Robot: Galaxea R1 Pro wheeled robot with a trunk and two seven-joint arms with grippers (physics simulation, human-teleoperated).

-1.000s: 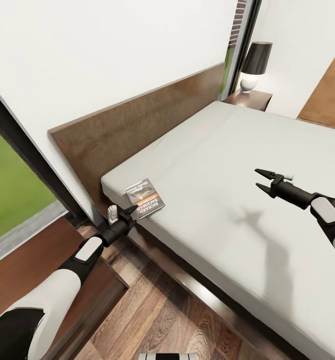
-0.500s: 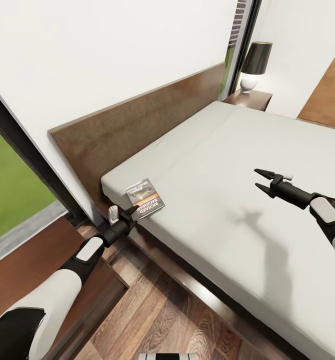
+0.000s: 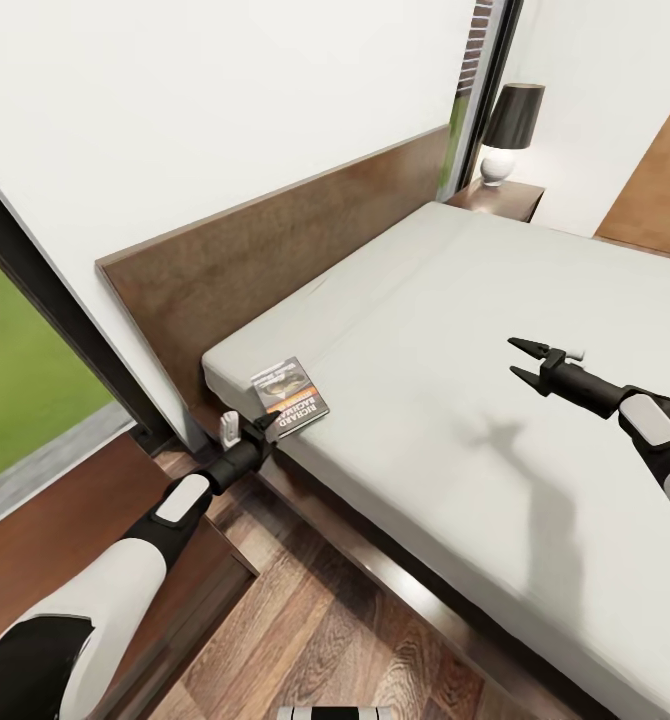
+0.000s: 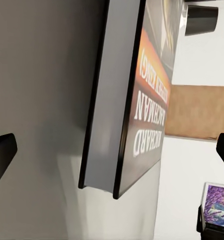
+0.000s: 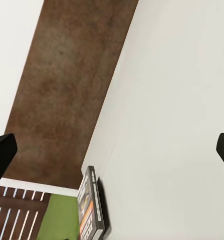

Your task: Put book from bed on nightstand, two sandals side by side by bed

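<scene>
One book (image 3: 291, 397): flat on the bed (image 3: 495, 400), at the mattress corner nearest the headboard (image 3: 275, 250).
Left hand (image 3: 266, 423): fingers spread wide, empty, tips just at the book's near edge.
Right hand (image 3: 520, 359): fingers apart, empty, above mid-mattress.
Nightstand (image 3: 500, 199): far side, carrying a lamp (image 3: 511, 118).

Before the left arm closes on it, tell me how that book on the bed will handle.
The book looks fairly thick with a flat, straight cover, so probably stiff and not very light. Its glossy cover may slip between the fingers. It lies flat at the corner of the mattress, so the open left end effector can likely take its edge; a push might slide it.
</scene>
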